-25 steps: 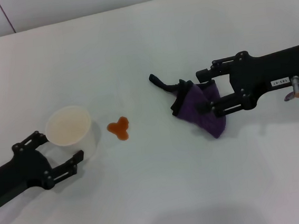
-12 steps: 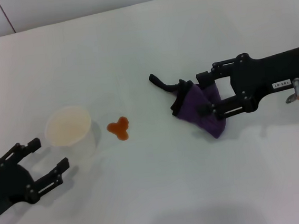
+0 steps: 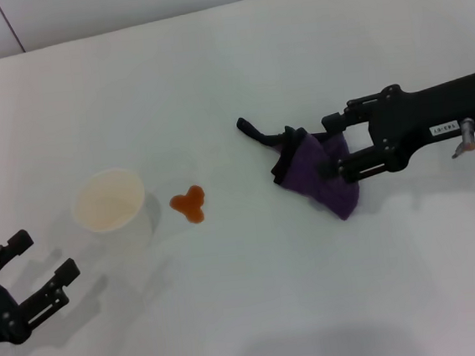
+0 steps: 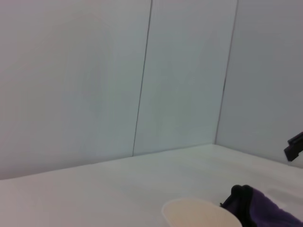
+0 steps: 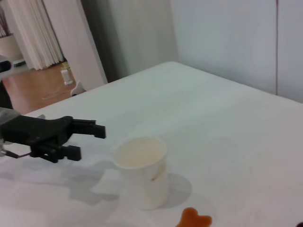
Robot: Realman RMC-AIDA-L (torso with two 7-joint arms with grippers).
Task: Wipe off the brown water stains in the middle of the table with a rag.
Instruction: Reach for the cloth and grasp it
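The brown water stains point(image 3: 189, 204) form a small orange-brown three-lobed blot on the white table point(image 3: 257, 294), just right of a white cup point(image 3: 109, 204). The purple rag point(image 3: 320, 176), with its black strap trailing left, lies well to the right of the stains. My right gripper point(image 3: 327, 147) is open near the rag, low over the table. My left gripper point(image 3: 48, 252) is open and empty at the lower left, apart from the cup. The right wrist view shows the cup point(image 5: 142, 170), the stains point(image 5: 194, 220) and the left gripper point(image 5: 90, 142).
The cup stands upright close to the stains on their left. The left wrist view shows the cup's rim point(image 4: 201, 216) and the rag point(image 4: 267, 213) beyond it. A panelled wall point(image 3: 120, 8) runs behind the table's far edge.
My left gripper has drawn back from the cup toward the lower left, staying open. My right gripper near the rag has barely moved.
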